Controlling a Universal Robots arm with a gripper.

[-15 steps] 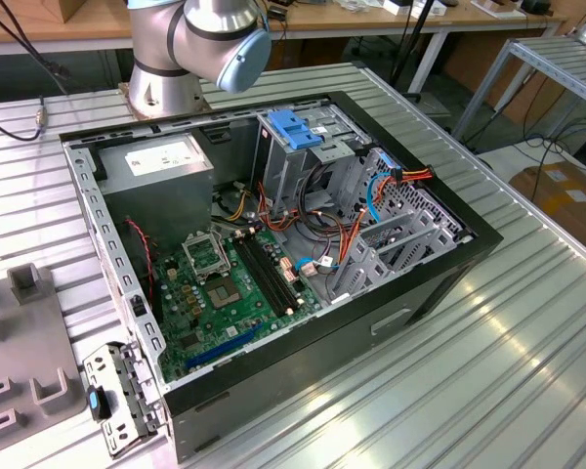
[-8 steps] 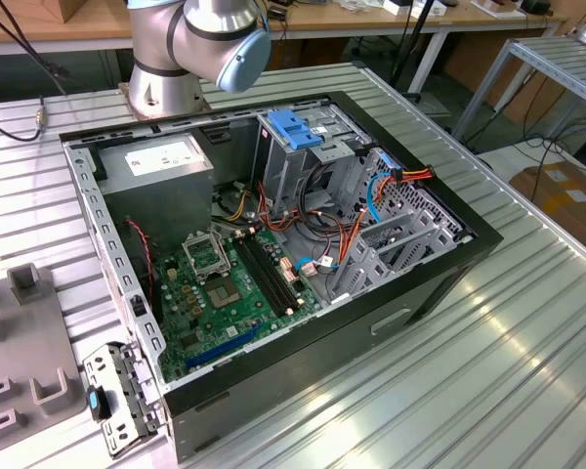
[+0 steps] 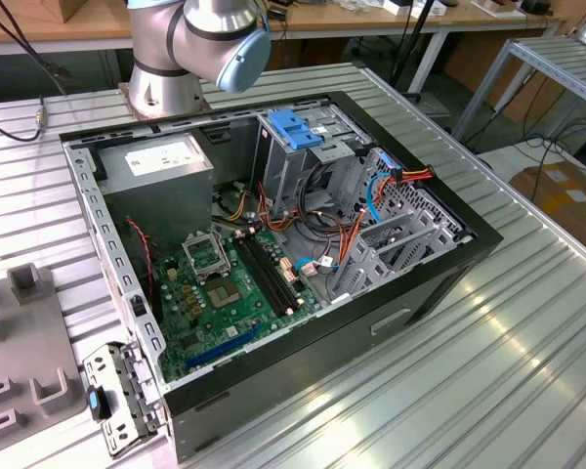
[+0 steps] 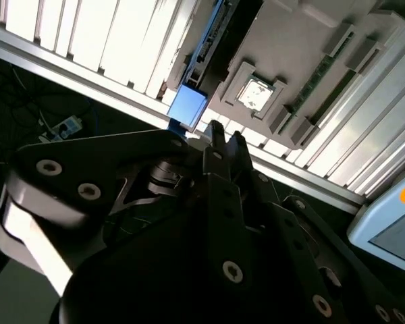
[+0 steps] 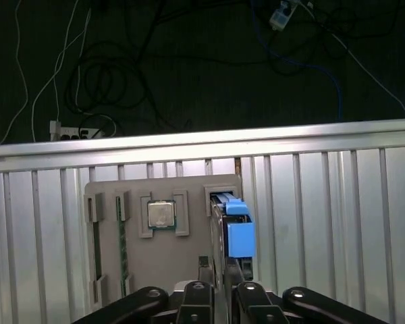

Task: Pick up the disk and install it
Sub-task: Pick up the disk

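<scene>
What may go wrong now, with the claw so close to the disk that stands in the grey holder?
1. The disk stands on edge in a slot of the grey holder, the claw right at it; an off-centre grip might jam it.
2. The processor chip lies in the next pocket; sideways drift might strike it.
3. Orange cables crowd the drive cage and might snag the disk later, when it is brought there.
</scene>
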